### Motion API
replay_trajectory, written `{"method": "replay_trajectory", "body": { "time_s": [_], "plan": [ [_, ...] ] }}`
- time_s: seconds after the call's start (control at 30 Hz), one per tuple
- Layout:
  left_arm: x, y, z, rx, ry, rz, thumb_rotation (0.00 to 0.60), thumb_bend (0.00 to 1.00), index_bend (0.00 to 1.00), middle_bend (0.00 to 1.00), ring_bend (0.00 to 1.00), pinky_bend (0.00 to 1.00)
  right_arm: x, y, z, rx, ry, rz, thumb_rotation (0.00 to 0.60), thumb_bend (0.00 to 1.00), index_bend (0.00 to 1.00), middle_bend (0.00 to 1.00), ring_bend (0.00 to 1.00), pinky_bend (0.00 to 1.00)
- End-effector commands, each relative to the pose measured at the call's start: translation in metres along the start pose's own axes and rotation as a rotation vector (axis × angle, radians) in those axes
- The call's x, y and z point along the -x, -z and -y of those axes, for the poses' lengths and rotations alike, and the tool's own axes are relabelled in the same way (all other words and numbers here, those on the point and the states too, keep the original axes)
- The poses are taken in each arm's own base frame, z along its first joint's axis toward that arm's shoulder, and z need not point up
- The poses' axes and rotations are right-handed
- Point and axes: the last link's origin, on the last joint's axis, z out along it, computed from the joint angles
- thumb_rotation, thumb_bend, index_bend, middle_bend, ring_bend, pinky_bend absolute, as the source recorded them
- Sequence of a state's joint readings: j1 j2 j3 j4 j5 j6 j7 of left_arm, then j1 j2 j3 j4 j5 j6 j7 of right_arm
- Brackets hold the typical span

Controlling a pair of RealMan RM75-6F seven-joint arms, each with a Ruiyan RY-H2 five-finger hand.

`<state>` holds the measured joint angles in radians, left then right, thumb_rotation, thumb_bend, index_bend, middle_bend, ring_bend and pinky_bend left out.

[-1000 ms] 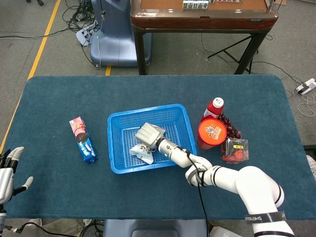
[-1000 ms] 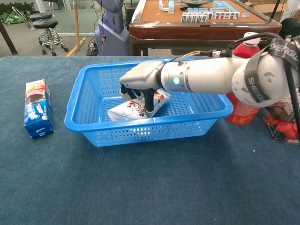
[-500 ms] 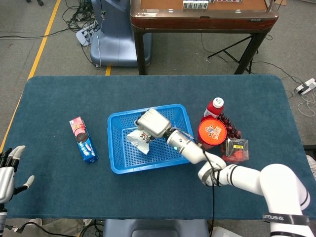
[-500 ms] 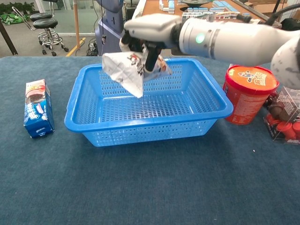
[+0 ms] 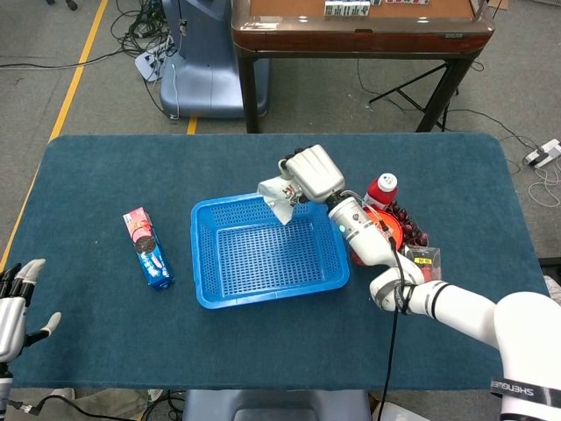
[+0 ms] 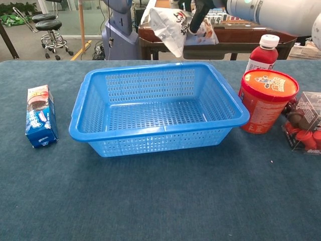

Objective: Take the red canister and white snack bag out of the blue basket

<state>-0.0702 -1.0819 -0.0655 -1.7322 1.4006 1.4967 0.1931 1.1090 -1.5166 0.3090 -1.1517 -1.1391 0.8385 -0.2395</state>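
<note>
My right hand [image 5: 314, 174] holds the white snack bag [image 5: 279, 195] in the air above the far right corner of the blue basket [image 5: 210, 289]. In the chest view the snack bag [image 6: 173, 25] hangs at the top of the frame, pinched by fingers [image 6: 198, 12] of that hand, well above the basket [image 6: 150, 131], which has nothing in it. The red canister [image 6: 266, 99] stands on the table just right of the basket; in the head view the canister [image 5: 391, 230] is partly behind my right arm. My left hand [image 5: 16, 303] is held open above the table's near left edge.
A cookie box [image 5: 146, 248] lies left of the basket. A red bottle with a white cap [image 6: 263, 52] stands behind the canister, and a clear box of red items [image 6: 304, 123] sits to its right. A brown table [image 5: 359, 26] stands beyond the blue tabletop.
My right hand has lifted the snack bag out of the basket and carried it up and toward the far right. The basket now holds nothing. The left hand has not moved.
</note>
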Motion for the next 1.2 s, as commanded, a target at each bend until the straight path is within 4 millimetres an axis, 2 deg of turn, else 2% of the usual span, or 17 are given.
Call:
{"method": "replay_trajectory", "body": {
  "time_s": [0.03, 0.27, 0.37, 0.53, 0.6, 0.73, 0.87, 0.97, 1.07, 1.2],
  "plan": [
    [0.0, 0.0, 0.002, -0.007, -0.001, 0.002, 0.6, 0.27, 0.09, 0.11, 0.07, 0.07, 0.003, -0.008, -0.013, 0.078, 0.011, 0.008, 0.6, 0.27, 0.64, 0.47, 0.42, 0.51],
    [0.002, 0.001, 0.003, -0.007, -0.004, 0.009, 0.6, 0.27, 0.09, 0.11, 0.06, 0.07, 0.015, -0.017, -0.024, 0.175, 0.004, 0.054, 0.6, 0.27, 0.49, 0.35, 0.32, 0.46],
    [0.002, 0.001, 0.003, -0.008, -0.005, 0.01, 0.6, 0.27, 0.09, 0.11, 0.06, 0.07, 0.018, -0.023, -0.025, 0.203, 0.014, 0.072, 0.6, 0.27, 0.38, 0.29, 0.25, 0.41],
    [0.002, 0.002, 0.005, -0.014, -0.008, 0.011, 0.6, 0.27, 0.09, 0.11, 0.07, 0.07, 0.019, -0.031, -0.024, 0.235, -0.009, 0.093, 0.6, 0.27, 0.12, 0.13, 0.1, 0.26],
    [0.003, 0.002, 0.006, -0.02, -0.008, 0.012, 0.6, 0.27, 0.09, 0.11, 0.07, 0.07, 0.018, -0.031, -0.023, 0.234, -0.019, 0.094, 0.6, 0.27, 0.05, 0.09, 0.07, 0.23],
    [0.003, 0.002, 0.007, -0.02, -0.006, 0.013, 0.6, 0.27, 0.09, 0.11, 0.07, 0.07, 0.012, -0.024, -0.023, 0.213, -0.037, 0.079, 0.6, 0.27, 0.03, 0.08, 0.06, 0.22],
    [0.003, 0.001, 0.007, -0.019, -0.005, 0.013, 0.6, 0.27, 0.09, 0.11, 0.07, 0.07, 0.0, -0.002, -0.03, 0.182, -0.052, 0.041, 0.6, 0.27, 0.03, 0.1, 0.06, 0.22],
    [0.001, -0.001, 0.007, -0.013, -0.006, 0.005, 0.6, 0.27, 0.09, 0.11, 0.06, 0.07, -0.011, 0.026, -0.041, 0.175, -0.036, 0.002, 0.6, 0.27, 0.07, 0.14, 0.09, 0.22],
    [-0.001, -0.004, 0.004, -0.001, -0.006, -0.003, 0.6, 0.27, 0.09, 0.11, 0.07, 0.07, -0.018, 0.062, -0.054, 0.188, -0.027, -0.014, 0.6, 0.27, 0.13, 0.19, 0.14, 0.25],
    [-0.003, -0.008, -0.001, 0.017, -0.006, -0.011, 0.6, 0.27, 0.09, 0.11, 0.06, 0.07, -0.027, 0.108, -0.066, 0.209, -0.006, -0.015, 0.6, 0.27, 0.16, 0.2, 0.15, 0.28]
  ]
}}
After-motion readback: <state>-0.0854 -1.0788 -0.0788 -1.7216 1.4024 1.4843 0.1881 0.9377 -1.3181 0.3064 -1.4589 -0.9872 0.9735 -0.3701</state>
